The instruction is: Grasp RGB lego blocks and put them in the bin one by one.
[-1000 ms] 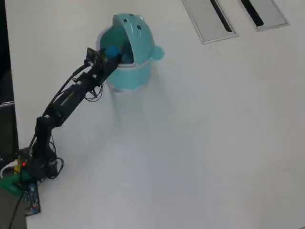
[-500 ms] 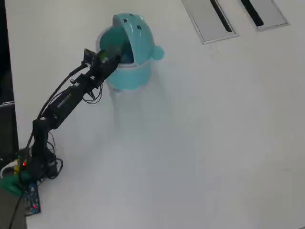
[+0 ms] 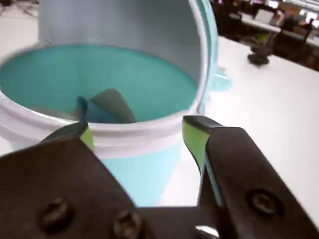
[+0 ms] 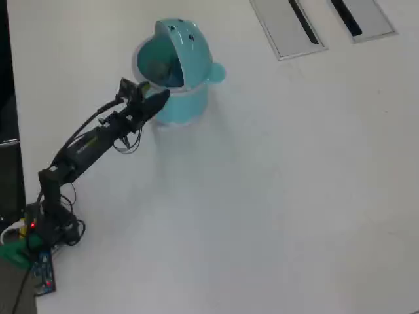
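Note:
The light teal bin point(image 4: 177, 104) stands at the upper left of the white table in the overhead view, with its domed lid point(image 4: 186, 42) flipped up. In the wrist view its white rim point(image 3: 124, 132) fills the frame just ahead of me. A blue block point(image 3: 94, 112) lies inside it next to a greyish shape. My gripper point(image 4: 159, 98) hangs open just outside the bin's near wall. Its green-padded fingertips point(image 3: 192, 137) are spread wide with nothing between them, and the gripper point(image 3: 138, 127) is level with the rim.
Two grey recessed panels point(image 4: 288, 26) with dark slots lie at the table's top right. The arm's base and a small circuit board point(image 4: 40, 268) sit at the bottom left, by the table's dark left edge. The bin's side knob point(image 4: 217, 72) points right.
One second ago the gripper held the blue block over the bin's mouth. It has since opened, the block is inside the bin, and the arm has drawn back toward its base.

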